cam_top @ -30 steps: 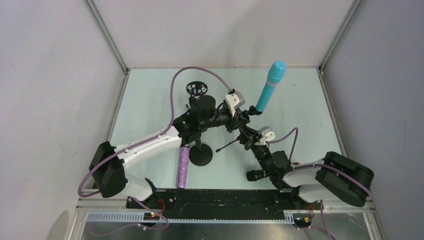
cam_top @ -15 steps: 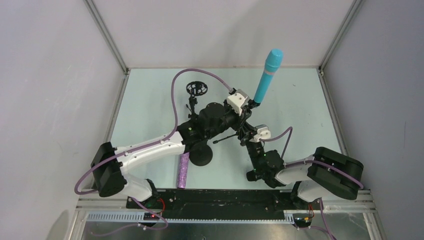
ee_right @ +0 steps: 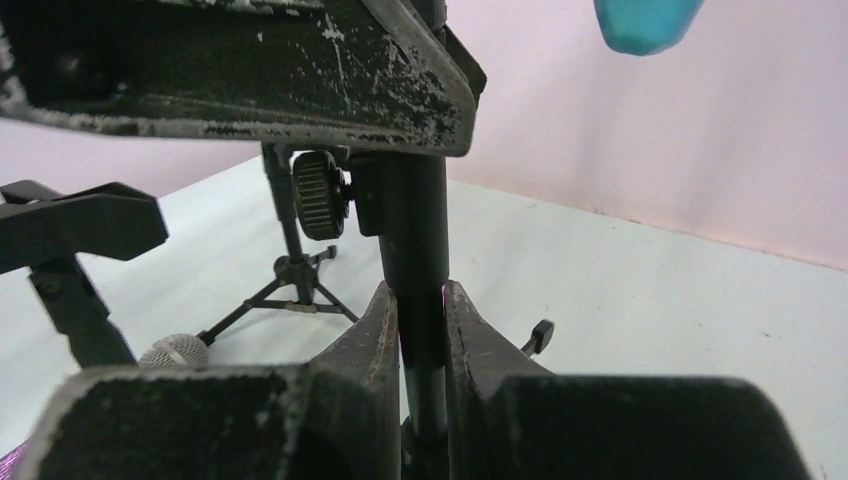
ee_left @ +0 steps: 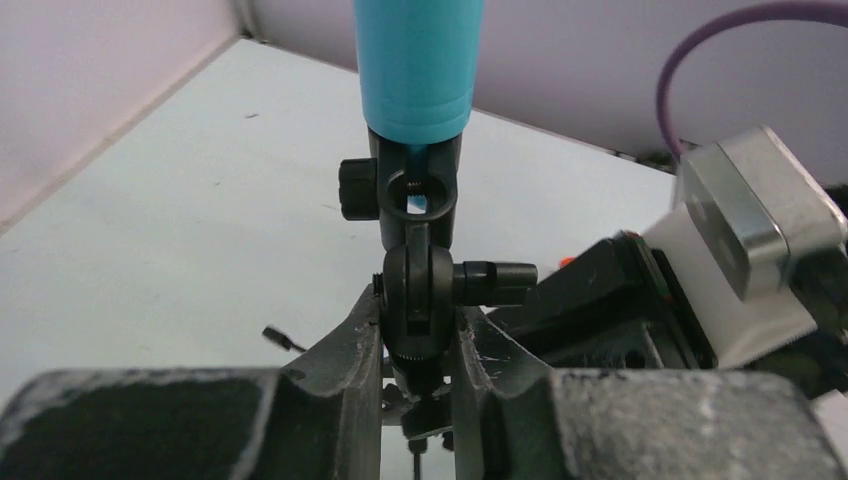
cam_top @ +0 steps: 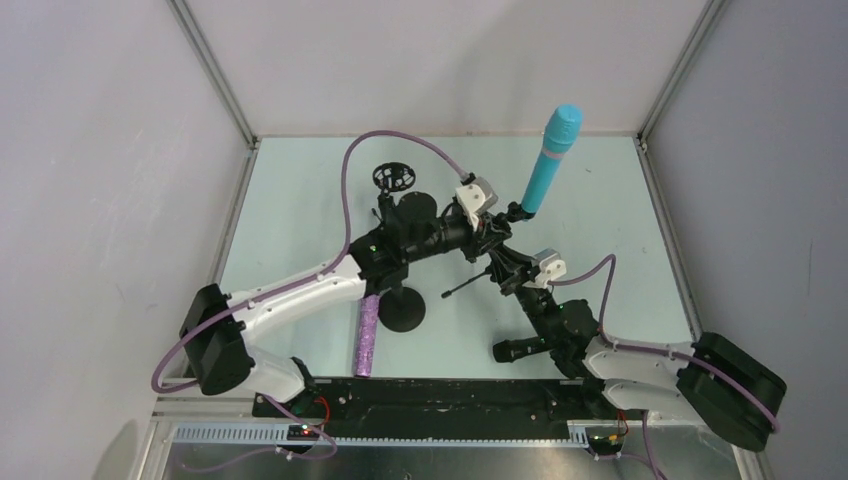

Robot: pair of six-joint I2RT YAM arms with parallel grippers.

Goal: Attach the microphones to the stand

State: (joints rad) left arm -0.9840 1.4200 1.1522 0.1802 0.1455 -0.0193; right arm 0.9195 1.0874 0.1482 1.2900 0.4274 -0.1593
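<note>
Counting three: cyan mic (cam_top: 551,162) clipped on stand (cam_top: 402,315), purple mic (cam_top: 366,340) and black mic (cam_top: 510,350) flat on surface (cam_top: 300,200); left tool (ee_left: 418,330) pinching clip joint (ee_left: 418,290); right tool (ee_right: 420,310) pinching pole (ee_right: 415,240).

left gripper (ee_left: 418,345): clamped on black swivel joint (ee_left: 420,285) | above joint: clip (ee_left: 412,190) holds cyan microphone (ee_left: 418,60) upright | knobs: 1 upper-left of joint (ee_left: 355,188), 1 right of joint (ee_left: 495,283) | farther right of joint: white-grey block (ee_left: 755,230), purple cable (ee_left: 690,45)
</note>
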